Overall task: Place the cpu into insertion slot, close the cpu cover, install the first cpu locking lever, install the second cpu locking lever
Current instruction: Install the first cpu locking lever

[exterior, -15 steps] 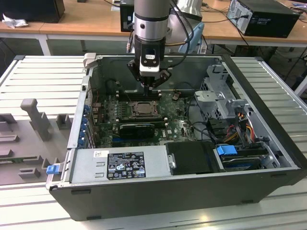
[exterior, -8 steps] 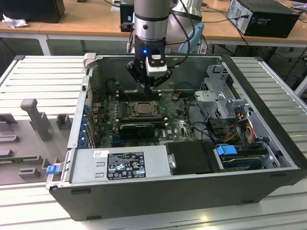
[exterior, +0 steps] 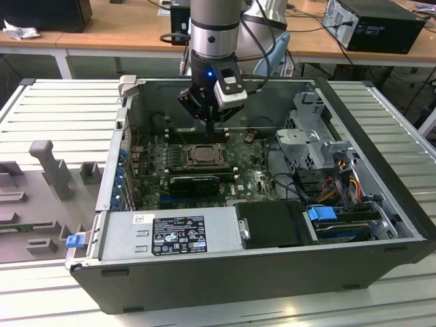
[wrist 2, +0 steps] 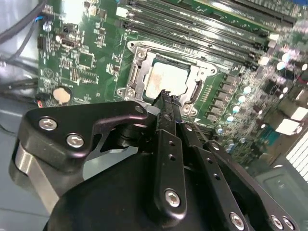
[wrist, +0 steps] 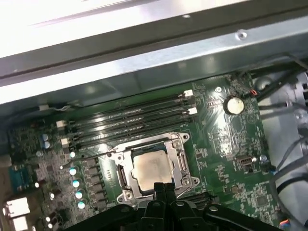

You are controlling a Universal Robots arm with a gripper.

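Two black fingers [wrist: 158, 192] of the gripper [wrist: 161, 185] are pressed together, grasping nothing, with their tips close over one edge of the cpu [wrist: 151, 171]. The cpu is a small square with a pale silver-beige top. It lies seated in the insertion slot [wrist: 121, 176], and the silver cpu cover [wrist: 184, 161] lies flat, framing it. Long black memory slots [wrist: 130, 120] run beside it on the green circuit board [wrist: 231, 144]. The board lies inside an open computer case [exterior: 225, 272], along with a grey labelled box [exterior: 170, 231] and bundled cables [exterior: 340, 174]. The case rests on a ribbed grey table [exterior: 61, 116]. Beyond it stand wooden desks [exterior: 102, 30], one bearing a black tower [exterior: 375, 24].
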